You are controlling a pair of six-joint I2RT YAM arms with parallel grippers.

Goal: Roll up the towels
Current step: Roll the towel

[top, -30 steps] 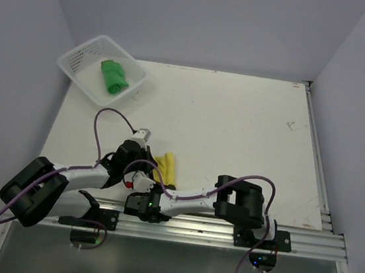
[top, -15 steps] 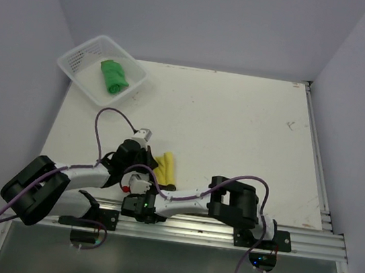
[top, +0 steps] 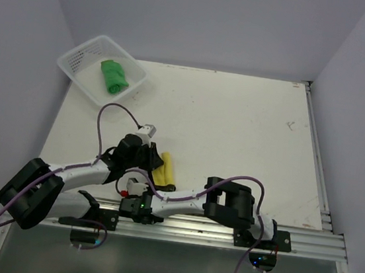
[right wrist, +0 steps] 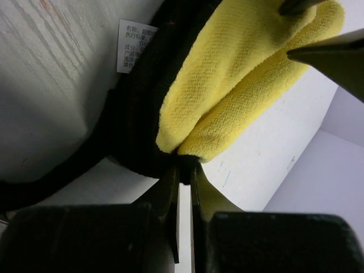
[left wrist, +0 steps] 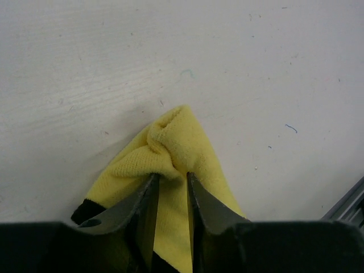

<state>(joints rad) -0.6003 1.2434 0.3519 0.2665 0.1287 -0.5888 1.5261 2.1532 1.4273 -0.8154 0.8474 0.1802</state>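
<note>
Rolled green towel (top: 114, 76) inside white mesh basket (top: 78, 64).

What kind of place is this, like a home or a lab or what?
Most likely a robotics lab test cell, not a home. A bare white table sits boxed in by plain walls, with two arms bolted to an aluminium rail at its near edge. The only props are a mesh basket and two towels.

Overhead view; wrist close-ups sharing yellow towel (left wrist: 170, 153)
</note>
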